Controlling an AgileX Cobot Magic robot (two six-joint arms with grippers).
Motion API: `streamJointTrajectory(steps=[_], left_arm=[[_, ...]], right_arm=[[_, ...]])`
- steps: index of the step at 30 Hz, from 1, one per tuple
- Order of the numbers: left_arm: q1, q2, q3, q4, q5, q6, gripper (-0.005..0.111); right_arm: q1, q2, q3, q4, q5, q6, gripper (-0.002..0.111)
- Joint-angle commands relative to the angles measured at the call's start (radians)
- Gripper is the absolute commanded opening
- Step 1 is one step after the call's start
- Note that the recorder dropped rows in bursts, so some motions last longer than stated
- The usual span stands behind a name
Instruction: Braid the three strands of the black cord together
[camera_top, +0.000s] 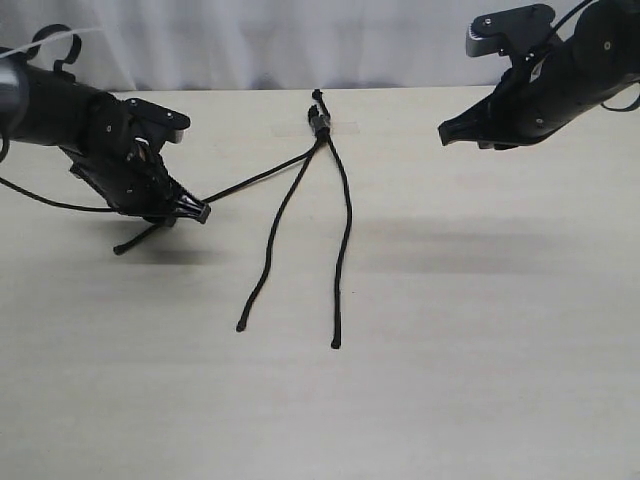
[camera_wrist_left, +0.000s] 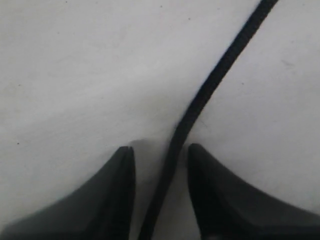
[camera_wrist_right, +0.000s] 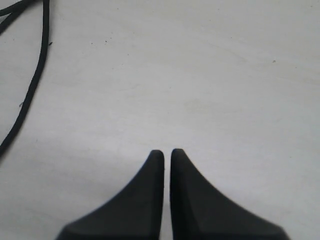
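Cord position: we are finding the black cord (camera_top: 321, 122) lying on the pale table (camera_top: 480, 380), its knotted end sitting under clear tape (camera_top: 350, 127) near the far edge. The three strands (camera_top: 347, 220) are fanning out from it. We are reading the left gripper (camera_wrist_left: 159, 149) as narrowly open, with the leftmost strand (camera_top: 260, 177) running between its jaws, a gap showing beside it. The right gripper (camera_wrist_right: 167, 151) is hovering well apart from the cord, jaws almost touching, holding nothing.

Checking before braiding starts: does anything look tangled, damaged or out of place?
Nothing looks damaged or tangled. Only the left strand sits apart, stretched sideways through the open left gripper; the middle strand and right strand lie loose and uncrossed.
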Motion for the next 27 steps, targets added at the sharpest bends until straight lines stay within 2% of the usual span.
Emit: streamJointTrajectory(steps=[1, 7, 10, 11, 12, 14, 18, 20, 24, 27], left_arm=[[0.001, -0.005, -0.01, -0.001, 0.0, -0.008, 0.045], [0.001, -0.126, -0.019, -0.009, 0.01, 0.006, 0.041], [0.001, -0.234, -0.019, -0.011, 0.019, 0.033, 0.023], [0.001, -0.303, -0.019, -0.011, 0.011, 0.04, 0.008], [0.001, -0.341, -0.019, -0.011, 0.008, 0.048, 0.002], [0.001, -0.44, 0.002, -0.007, -0.035, 0.047, 0.0], [0.001, -0.62, 0.179, 0.0, -0.238, 0.047, 0.0], [0.001, -0.693, 0.21, 0.0, -0.276, 0.047, 0.0], [0.001, -0.742, 0.21, 0.0, -0.23, 0.047, 0.0], [0.001, -0.742, 0.21, 0.0, -0.232, 0.047, 0.0]], right_arm=[[-0.004, 0.0, -0.003, 0.004, -0.014, -0.009, 0.004], [0.0, 0.0, -0.003, 0.066, -0.014, -0.017, 0.004], [0.0, 0.0, -0.003, 0.17, -0.003, -0.095, 0.004], [0.003, 0.0, -0.003, 0.277, 0.007, -0.179, 0.004], [0.011, 0.0, -0.003, 0.334, 0.017, -0.23, 0.004], [0.069, 0.002, -0.003, 0.42, 0.044, -0.314, 0.005], [0.267, 0.055, -0.014, 0.422, -0.006, -0.316, 0.006], [0.366, 0.144, -0.087, 0.391, 0.005, -0.265, 0.02], [0.46, 0.291, -0.252, 0.3, 0.138, -0.178, 0.047], [0.477, 0.375, -0.351, 0.29, 0.208, -0.16, 0.052]])
